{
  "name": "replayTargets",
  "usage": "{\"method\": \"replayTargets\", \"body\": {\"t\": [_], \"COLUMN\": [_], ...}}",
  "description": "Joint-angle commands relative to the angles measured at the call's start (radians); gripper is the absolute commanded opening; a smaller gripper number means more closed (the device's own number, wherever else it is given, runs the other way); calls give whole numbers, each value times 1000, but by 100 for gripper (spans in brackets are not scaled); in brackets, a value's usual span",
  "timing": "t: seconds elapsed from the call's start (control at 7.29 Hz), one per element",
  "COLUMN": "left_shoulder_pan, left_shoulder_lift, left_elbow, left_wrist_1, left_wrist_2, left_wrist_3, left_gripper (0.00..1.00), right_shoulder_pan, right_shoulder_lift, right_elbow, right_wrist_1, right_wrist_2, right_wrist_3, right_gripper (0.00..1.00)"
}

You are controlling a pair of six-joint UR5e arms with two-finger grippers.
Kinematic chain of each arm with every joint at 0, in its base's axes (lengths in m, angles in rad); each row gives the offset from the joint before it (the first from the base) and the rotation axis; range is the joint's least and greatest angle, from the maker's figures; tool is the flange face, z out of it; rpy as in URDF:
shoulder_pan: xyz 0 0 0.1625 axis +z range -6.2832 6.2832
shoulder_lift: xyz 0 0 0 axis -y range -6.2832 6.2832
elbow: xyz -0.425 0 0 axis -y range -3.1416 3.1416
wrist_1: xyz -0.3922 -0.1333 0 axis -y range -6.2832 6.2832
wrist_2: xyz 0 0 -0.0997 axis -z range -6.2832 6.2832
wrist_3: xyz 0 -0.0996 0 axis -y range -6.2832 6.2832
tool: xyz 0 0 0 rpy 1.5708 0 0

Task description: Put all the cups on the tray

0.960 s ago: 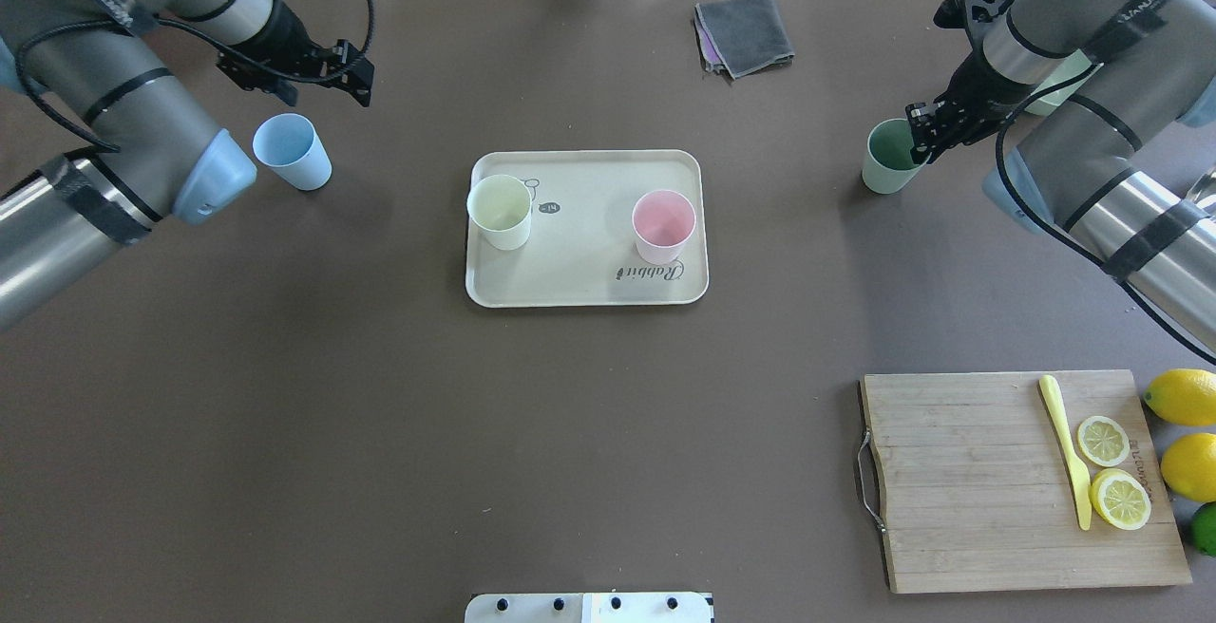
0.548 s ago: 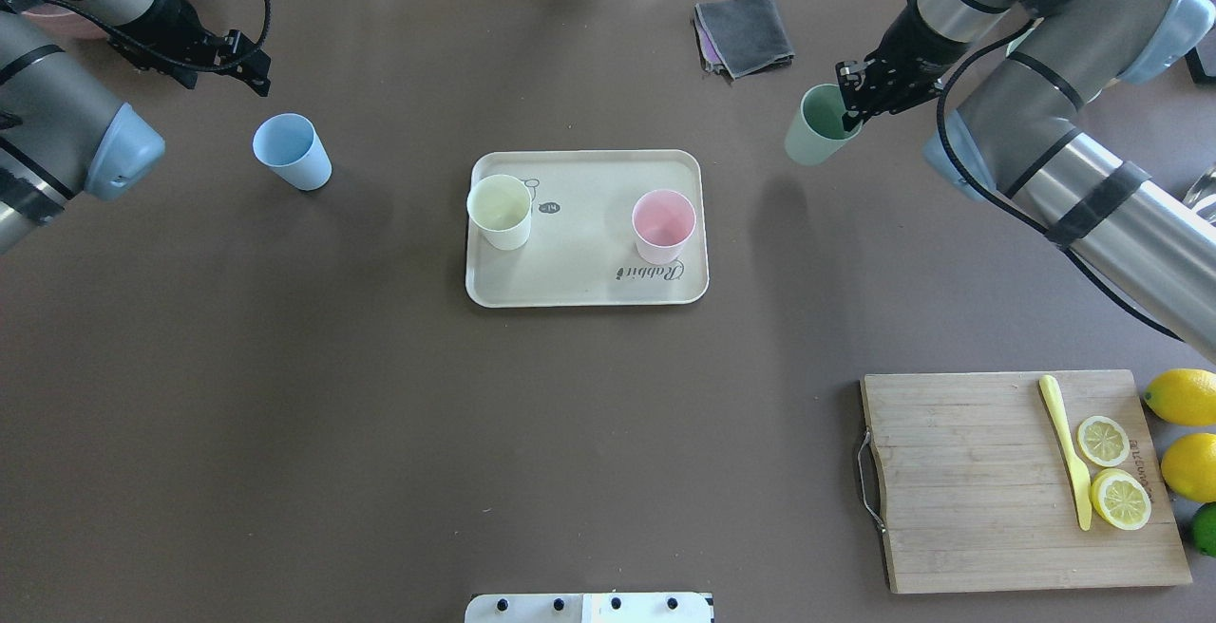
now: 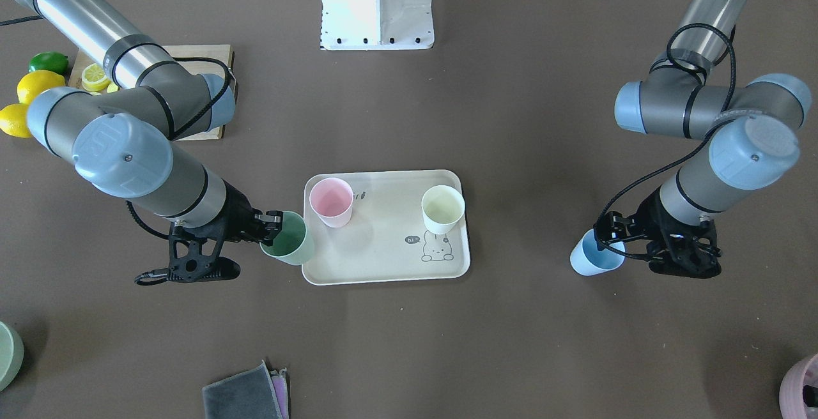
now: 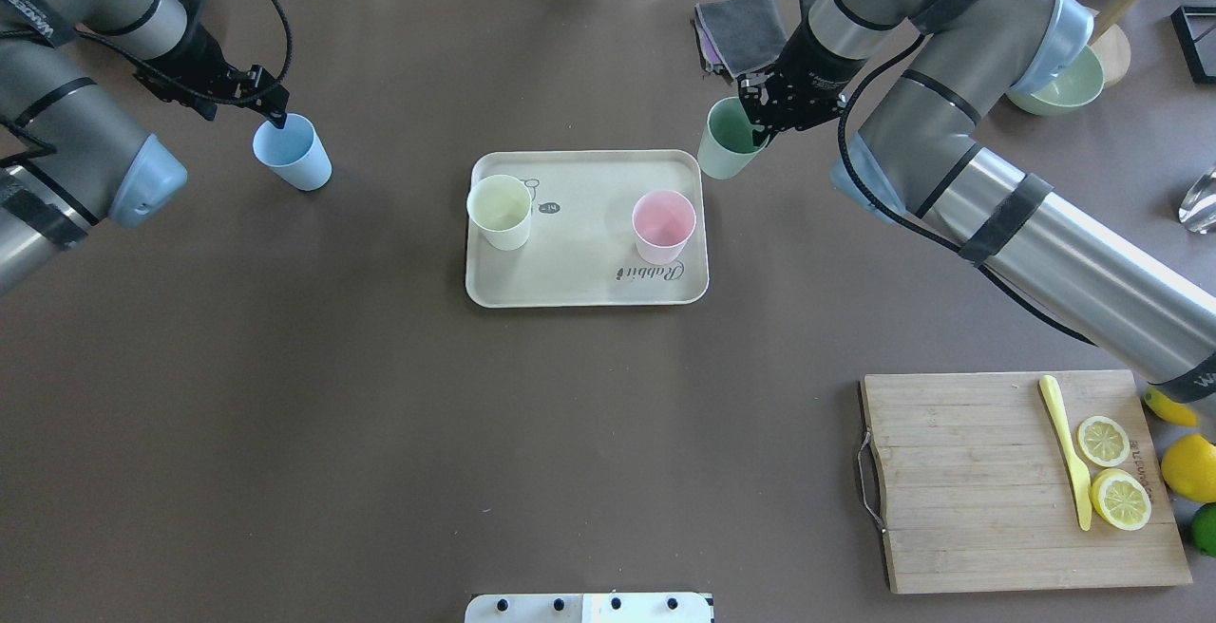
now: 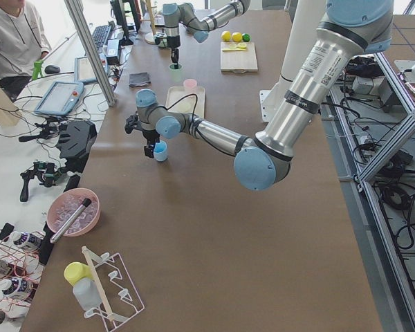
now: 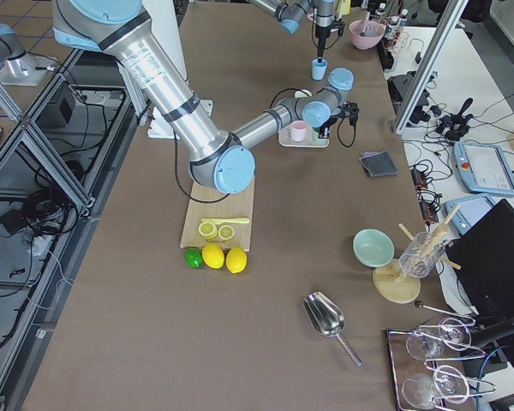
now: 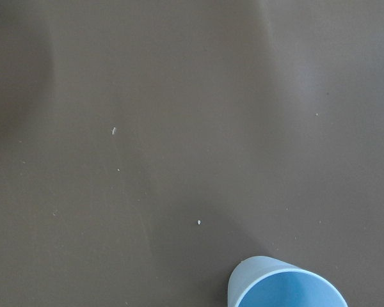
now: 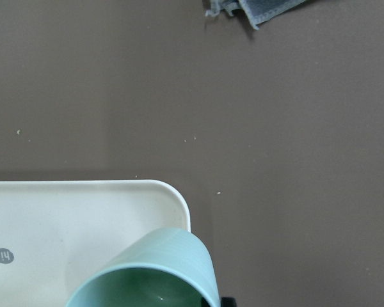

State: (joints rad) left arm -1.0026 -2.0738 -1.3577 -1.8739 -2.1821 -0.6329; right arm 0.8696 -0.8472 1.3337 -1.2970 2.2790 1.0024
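Note:
The cream-beige tray (image 4: 579,272) holds the cream-white cup (image 4: 500,212) and the pink cup (image 4: 663,225), both upright. My right gripper (image 4: 760,124) is shut on the rim of the sage green cup (image 4: 725,152) and holds it tilted above the table, just at the tray's far right corner; the right wrist view shows that cup (image 8: 150,272) overlapping the tray corner (image 8: 115,198). The light blue cup (image 4: 293,153) stands on the table left of the tray. My left gripper (image 4: 274,110) is open at its far rim; the cup shows low in the left wrist view (image 7: 285,286).
A grey cloth (image 4: 744,32) lies beyond the tray. A wooden cutting board (image 4: 988,481) with a yellow knife and lemon slices sits near right, with lemons beside it. A green bowl (image 4: 1059,86) is far right. A mauve-pink container (image 3: 802,384) stands far left.
My right gripper has carried the green cup left, from the right of the table to the tray's far right corner. My left gripper swung away, then came to the blue cup's rim.

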Motion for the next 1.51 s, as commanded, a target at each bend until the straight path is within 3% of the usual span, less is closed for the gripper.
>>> {"method": "replayTargets", "body": {"t": [0.0,0.14,0.27,0.41,0.55,0.82,0.96,1.1,1.37], "left_shoulder_pan": [15,13,1,-19,-17,54,108,149,205], "left_shoulder_lift": [5,-6,-26,-95,-147,-227,-283,-310,-325], "left_elbow": [25,28,28,26,22,22,22,20,26], "left_wrist_1": [-5,1,7,74,120,110,113,114,108], "left_wrist_2": [1,1,-5,-10,-11,-7,-1,1,74], "left_wrist_3": [9,9,4,-8,-30,-230,-339,-405,-439], "left_gripper": [28,0,0,0,0,0,0,0,0], "right_shoulder_pan": [-38,-46,-55,-55,-58,-2,76,162,251], "right_shoulder_lift": [22,28,28,31,39,25,-11,-91,-215], "right_elbow": [-2,-2,-16,-18,-18,13,21,47,59], "right_wrist_1": [2,1,5,5,5,2,2,2,-1], "right_wrist_2": [-38,-41,-42,-58,-59,-9,87,147,157], "right_wrist_3": [28,28,66,85,88,75,35,-101,-319], "right_gripper": [0,0,0,64,100,100,100,100,100]}}
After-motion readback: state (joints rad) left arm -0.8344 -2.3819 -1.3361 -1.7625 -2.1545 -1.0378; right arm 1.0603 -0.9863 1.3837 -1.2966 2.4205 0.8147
